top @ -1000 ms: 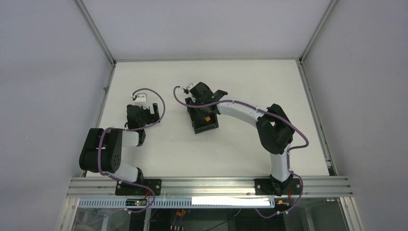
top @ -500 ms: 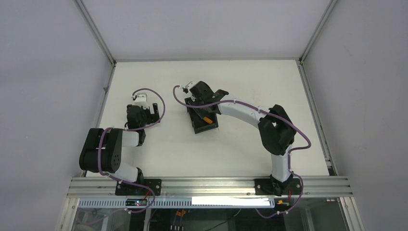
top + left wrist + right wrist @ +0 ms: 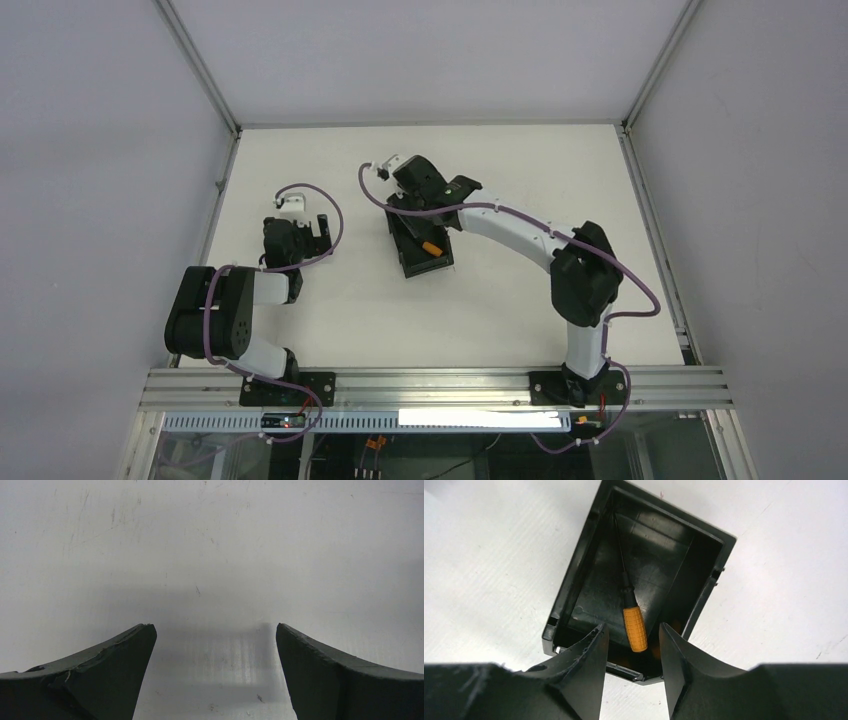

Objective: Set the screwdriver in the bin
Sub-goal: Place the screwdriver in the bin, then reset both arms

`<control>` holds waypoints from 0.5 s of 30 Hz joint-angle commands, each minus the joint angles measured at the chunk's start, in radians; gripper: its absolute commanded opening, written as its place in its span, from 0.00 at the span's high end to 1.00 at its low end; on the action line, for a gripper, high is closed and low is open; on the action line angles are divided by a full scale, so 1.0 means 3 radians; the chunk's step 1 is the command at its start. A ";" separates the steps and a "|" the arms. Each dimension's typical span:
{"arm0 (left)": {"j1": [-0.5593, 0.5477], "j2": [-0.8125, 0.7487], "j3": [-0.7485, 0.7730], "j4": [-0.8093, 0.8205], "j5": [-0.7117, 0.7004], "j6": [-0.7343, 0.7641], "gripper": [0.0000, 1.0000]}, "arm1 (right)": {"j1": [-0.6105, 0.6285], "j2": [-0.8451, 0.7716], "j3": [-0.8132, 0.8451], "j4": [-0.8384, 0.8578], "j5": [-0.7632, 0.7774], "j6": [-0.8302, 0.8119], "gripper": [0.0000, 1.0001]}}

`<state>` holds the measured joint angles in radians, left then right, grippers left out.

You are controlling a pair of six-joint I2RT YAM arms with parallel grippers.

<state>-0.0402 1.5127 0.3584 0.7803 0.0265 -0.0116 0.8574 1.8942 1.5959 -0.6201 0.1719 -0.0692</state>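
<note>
The screwdriver (image 3: 634, 627) lies loose inside the bin (image 3: 574, 575), orange handle toward the near wall and thin black shaft running to the far corner, where its tip is hard to pick out against the dark floor. The right hand (image 3: 632, 628) hangs above the bin's near end with its jaws partly spread, wider than the handle and gripping nothing; its two fingers (image 3: 589, 655) cover much of the near wall. From above, the same hand and wrist hide the bin's far end, leaving only the handle as an orange fleck. The left hand (image 3: 215, 627) sits well apart at the left side, jaws wide and empty over scuffed bare surface (image 3: 520, 170), its fingers cut off by the lower edge of the wrist view. White surface lies open on all sides of the bin, most broadly to the right and toward the back rail.
</note>
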 commanded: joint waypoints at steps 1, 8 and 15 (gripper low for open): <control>-0.0014 -0.0016 0.0083 0.0083 -0.0032 -0.0002 0.01 | 0.0026 -0.0262 0.0370 -0.0129 0.0071 0.0049 0.55; -0.0014 -0.0016 0.0084 0.0085 -0.0033 -0.0002 0.01 | 0.0026 -0.0263 0.0808 -0.0359 0.0130 0.0018 0.53; -0.0015 -0.0016 0.0084 0.0083 -0.0033 -0.0002 0.01 | 0.0025 -0.0231 0.1259 -0.0531 0.0176 -0.0046 0.50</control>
<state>-0.0402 1.5127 0.3584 0.7803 0.0265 -0.0116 0.8597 1.8771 1.8824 -0.7418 0.1989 -0.0708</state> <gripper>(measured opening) 0.992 0.491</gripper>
